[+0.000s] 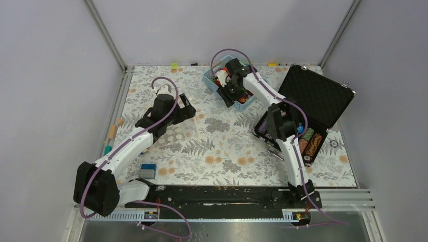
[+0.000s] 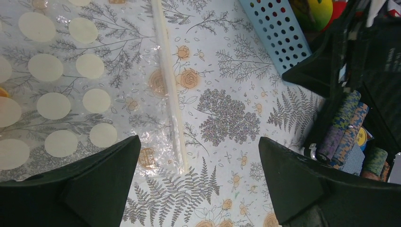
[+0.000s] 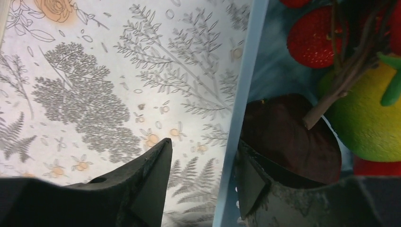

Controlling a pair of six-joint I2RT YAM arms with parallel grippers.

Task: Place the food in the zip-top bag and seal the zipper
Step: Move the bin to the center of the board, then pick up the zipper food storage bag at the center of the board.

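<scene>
Left tool (image 2: 199, 142), jaws wide apart, hangs over the crinkly dotted zip-top bag (image 2: 71, 94), partly cropped, on the counter's (image 2: 227, 118) left half. Right tool (image 3: 203, 151), jaws apart, straddles the slotted basket (image 3: 246, 71) wall near the far edge. Glossy food (image 3: 314, 40) lies half-hidden inside.

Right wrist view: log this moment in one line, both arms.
right fingers: open, straddling blue basket wall, one by dark red fruit | left fingers: open, empty, over zipper of zip-top bag

Top view overhead, wide; wrist views close, sharing basket (image 2: 279, 33).
</scene>
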